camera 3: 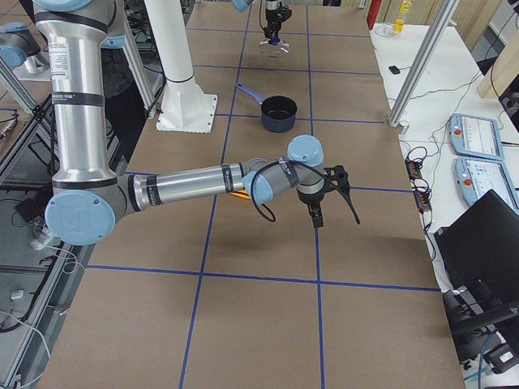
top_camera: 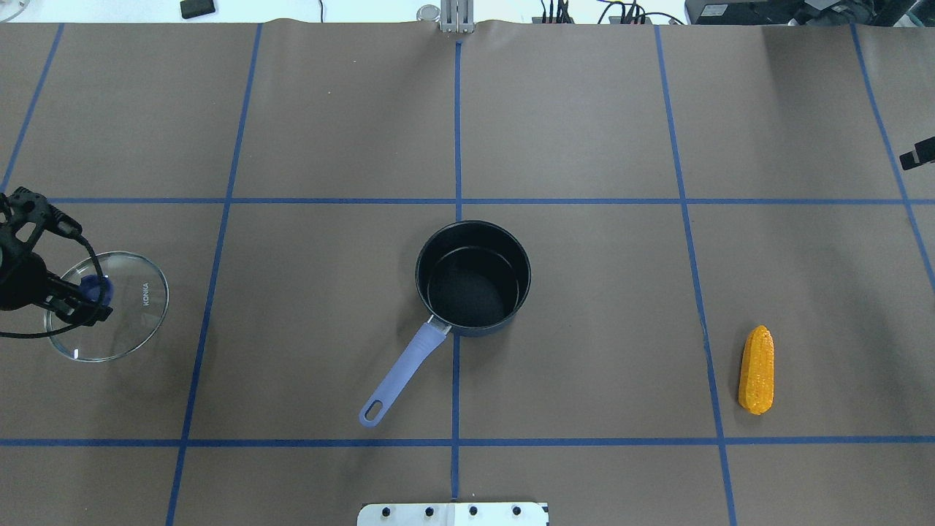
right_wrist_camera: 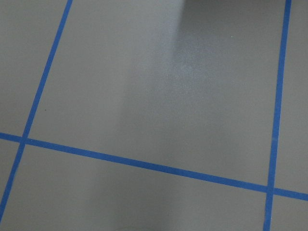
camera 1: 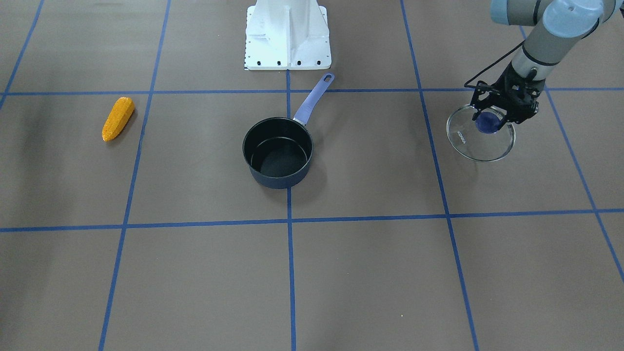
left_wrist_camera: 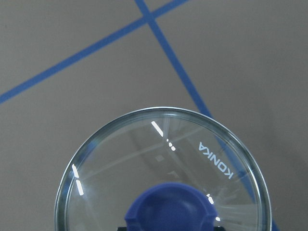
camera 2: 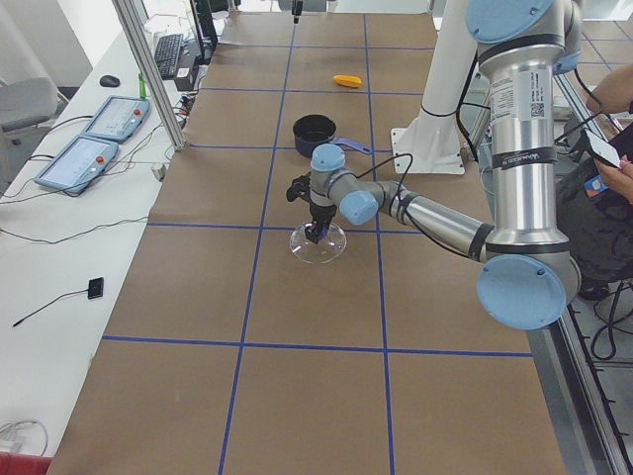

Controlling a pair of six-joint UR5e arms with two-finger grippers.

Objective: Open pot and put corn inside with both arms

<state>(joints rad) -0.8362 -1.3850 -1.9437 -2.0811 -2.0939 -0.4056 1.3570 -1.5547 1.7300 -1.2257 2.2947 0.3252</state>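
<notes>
Uncovered pot (top_camera: pixel 473 276) mid-table, corn (top_camera: pixel 756 370) well apart, lying lengthwise away from robot, narrow end far, left gripper (camera 1: pixel 489 122) clamped on glass lid (camera 1: pixel 480 146), right gripper (camera 3: pixel 335 212) spread cannot be told.

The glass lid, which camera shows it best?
The left wrist-mounted view: the glass lid looms large, its rim, lettering and blue knob plain. Front-facing and overhead show it whole but small, under the left gripper. The side views show it tiny; the right wrist view, not at all.
</notes>
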